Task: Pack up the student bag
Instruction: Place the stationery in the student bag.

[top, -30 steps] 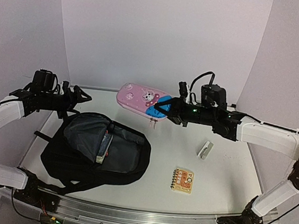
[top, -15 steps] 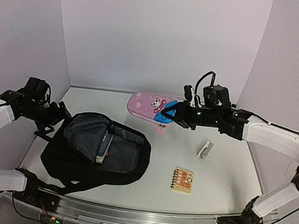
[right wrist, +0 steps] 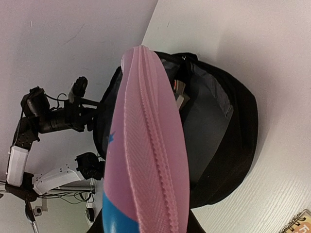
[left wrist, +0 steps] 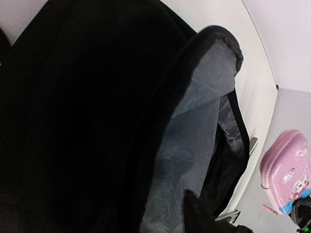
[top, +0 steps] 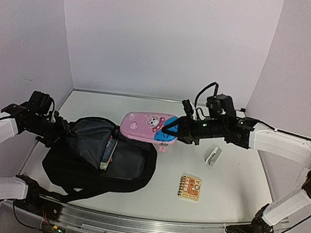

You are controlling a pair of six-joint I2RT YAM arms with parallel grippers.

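Student bag [top: 122,166], black fabric backpack, one item.

Top view: lies flat on the left half of the worktop [top: 238,181], mouth open and turned toward the far wall, grey lining [top: 89,137] showing. A flat book-like item [top: 109,151] stands inside the opening. The left claw [top: 64,129] is at the far-left rim of the mouth, against the fabric. The right claw [top: 172,130] is clamped on the blue end of a pink pencil case [top: 143,125], which hangs over the bag's far-right rim. A small spiral notebook [top: 190,187] and a small grey-white block [top: 213,155] lie well apart from the bag on the right.

Left wrist view: black outer cloth fills the left; the zipper edge and creased lining run up the middle. One dark finger shows at the bottom edge, on the lining side. The other is out of sight, so whether this claw has closed on the rim cannot be told.

Right wrist view: the pencil case is seen edge-on along its zip seam, with the open bag beyond and below it.

Handling, as judged: soft and limp, not fragile, and unlikely to slip in a grip. The mouth probably sags shut unless held. Best taken at the stiffer zipper rim, lifted up and away from the opening.
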